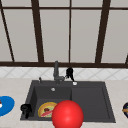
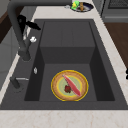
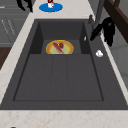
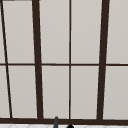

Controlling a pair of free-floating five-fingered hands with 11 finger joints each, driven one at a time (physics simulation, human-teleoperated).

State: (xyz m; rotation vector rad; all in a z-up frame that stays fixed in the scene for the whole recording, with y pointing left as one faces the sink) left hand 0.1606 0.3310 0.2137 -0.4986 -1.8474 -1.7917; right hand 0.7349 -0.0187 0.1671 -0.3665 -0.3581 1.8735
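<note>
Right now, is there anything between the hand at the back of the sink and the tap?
No, nothing visible. The right hand hangs just beside the tap at the back rim of the sink, with only open air between them. The yellow plate lies down in the basin, out of the way.

matt dark sink (image 1: 90, 100); glossy red ball (image 1: 67, 115); marbled counter (image 1: 15, 86).

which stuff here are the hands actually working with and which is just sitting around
In hand:
right hand, by the faucet at the sink's back edge
left hand, at the sink's front left corner, near the yellow plate in the basin

Lying about:
blue plate
dark plate
red ball
</note>
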